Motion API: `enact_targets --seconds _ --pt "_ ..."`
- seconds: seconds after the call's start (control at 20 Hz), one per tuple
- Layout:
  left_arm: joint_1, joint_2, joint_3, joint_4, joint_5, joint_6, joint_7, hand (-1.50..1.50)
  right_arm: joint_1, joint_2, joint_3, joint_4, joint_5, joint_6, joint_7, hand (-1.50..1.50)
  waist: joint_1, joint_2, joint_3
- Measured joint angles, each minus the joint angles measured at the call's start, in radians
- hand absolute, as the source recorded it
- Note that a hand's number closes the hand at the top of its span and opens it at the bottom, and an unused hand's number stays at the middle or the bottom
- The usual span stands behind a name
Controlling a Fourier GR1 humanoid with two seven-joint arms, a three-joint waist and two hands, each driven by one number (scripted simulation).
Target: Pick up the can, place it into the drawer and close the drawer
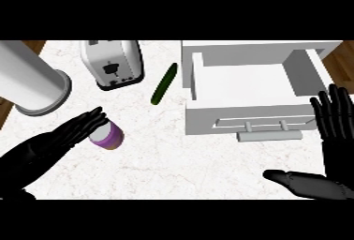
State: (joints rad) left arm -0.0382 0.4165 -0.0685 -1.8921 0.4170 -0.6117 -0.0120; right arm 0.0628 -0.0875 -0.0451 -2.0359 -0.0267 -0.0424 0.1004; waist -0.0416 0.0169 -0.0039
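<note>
The marble counter carries an open white drawer just beyond and left of the right hand, which rests with straight fingers and holds nothing. A tall grey cylinder and a toaster stand beyond the left hand, and a cucumber lies farther to its right. That hand's straight fingers lie across the top of the purple can, not curled round it.

Bright, even light; faint shadows
</note>
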Motion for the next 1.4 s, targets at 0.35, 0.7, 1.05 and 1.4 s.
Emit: enact_targets --seconds 0.35,0.7,1.05,1.4 --pt "-0.119 0.250 0.135 0.303 0.262 -0.335 -0.014 -1.50 0.088 -0.026 -0.075 -0.036 -0.053 0.016 0.034 -1.50 0.008 -0.010 0.003" --pt "-0.227 0.349 0.177 0.550 0.351 -0.454 -0.003 -1.50 0.202 -0.051 -0.170 -0.045 -0.148 0.100 -0.030 -1.50 0.019 -0.015 0.004" --pt "-0.302 0.413 0.125 0.704 0.505 -0.478 0.088 -1.50 0.283 -0.060 -0.237 -0.072 -0.216 0.174 -0.057 -1.50 0.023 -0.016 0.004" --pt "-0.382 0.426 0.012 0.790 0.689 -0.475 0.221 -1.50 0.309 -0.072 -0.302 -0.046 -0.261 0.235 -0.082 -1.50 0.026 -0.016 0.004"
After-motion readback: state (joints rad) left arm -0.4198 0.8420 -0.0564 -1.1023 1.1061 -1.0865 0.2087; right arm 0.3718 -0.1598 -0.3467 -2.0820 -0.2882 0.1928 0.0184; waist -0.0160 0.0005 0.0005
